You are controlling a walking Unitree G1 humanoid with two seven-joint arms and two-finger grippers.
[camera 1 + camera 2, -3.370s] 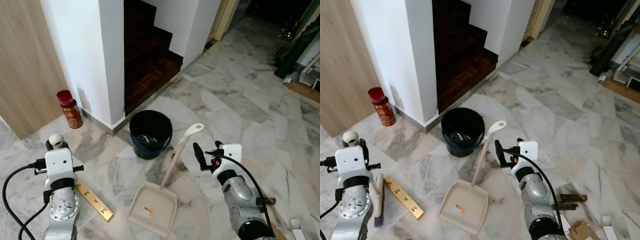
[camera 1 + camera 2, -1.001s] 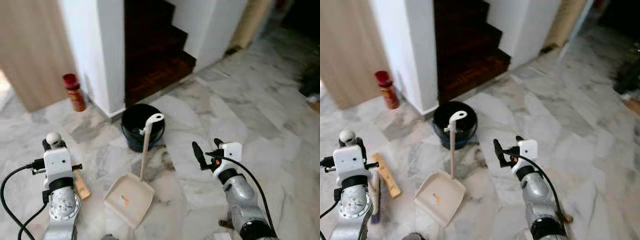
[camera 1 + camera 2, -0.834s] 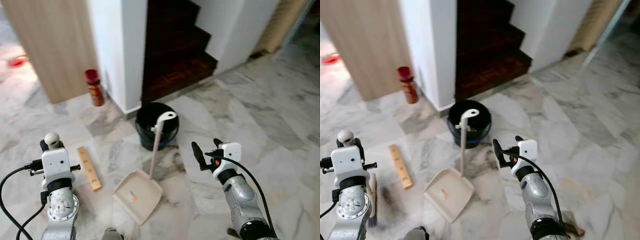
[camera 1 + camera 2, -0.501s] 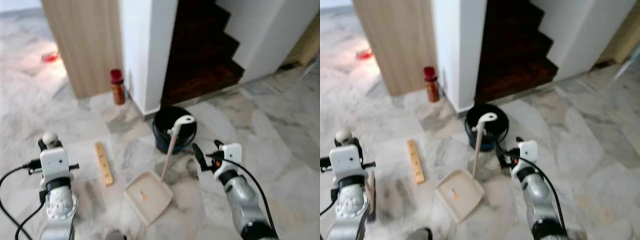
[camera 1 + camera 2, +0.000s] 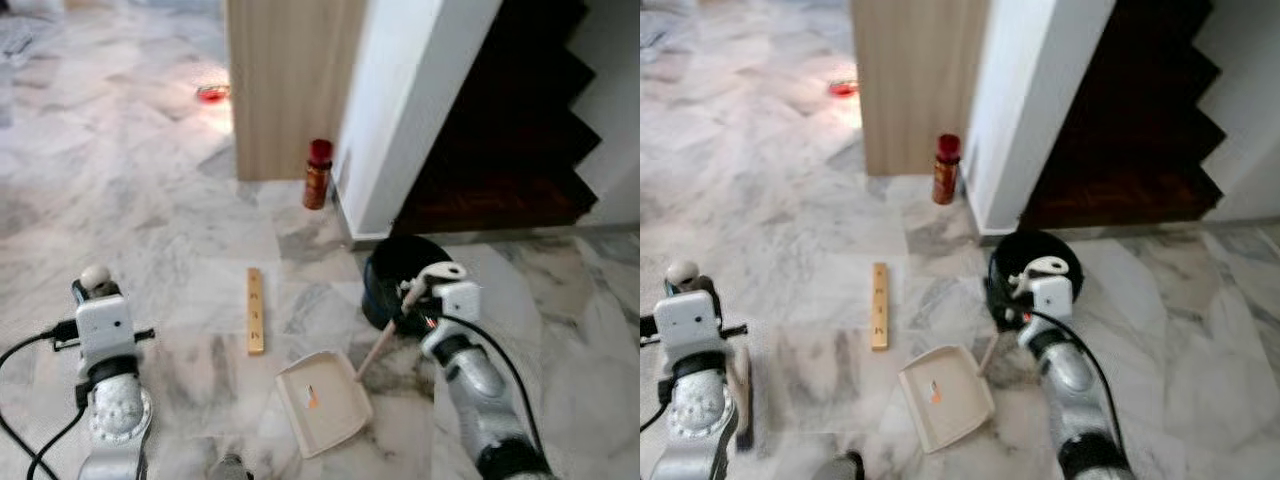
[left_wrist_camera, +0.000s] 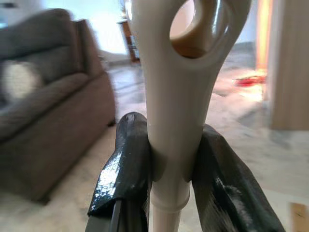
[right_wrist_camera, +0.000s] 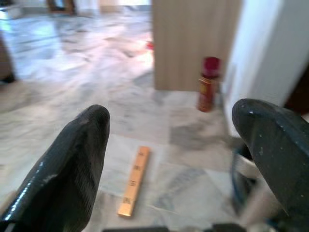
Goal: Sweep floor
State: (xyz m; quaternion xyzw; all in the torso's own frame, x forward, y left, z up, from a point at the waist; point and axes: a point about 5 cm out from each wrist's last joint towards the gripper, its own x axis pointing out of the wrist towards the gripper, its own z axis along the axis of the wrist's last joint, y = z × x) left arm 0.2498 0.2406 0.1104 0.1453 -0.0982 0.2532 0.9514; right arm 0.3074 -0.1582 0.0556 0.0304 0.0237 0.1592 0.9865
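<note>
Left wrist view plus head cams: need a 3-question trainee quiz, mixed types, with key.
1. True or false: the left gripper is shut on a cream handle.
2. What lies flat on the floor to the left of the dustpan? A) a wooden strip B) a mop C) a shoe
3. Fill in: the dustpan's long handle leans toward the black ____.

Key: 1 true; 2 A; 3 bucket.
</note>
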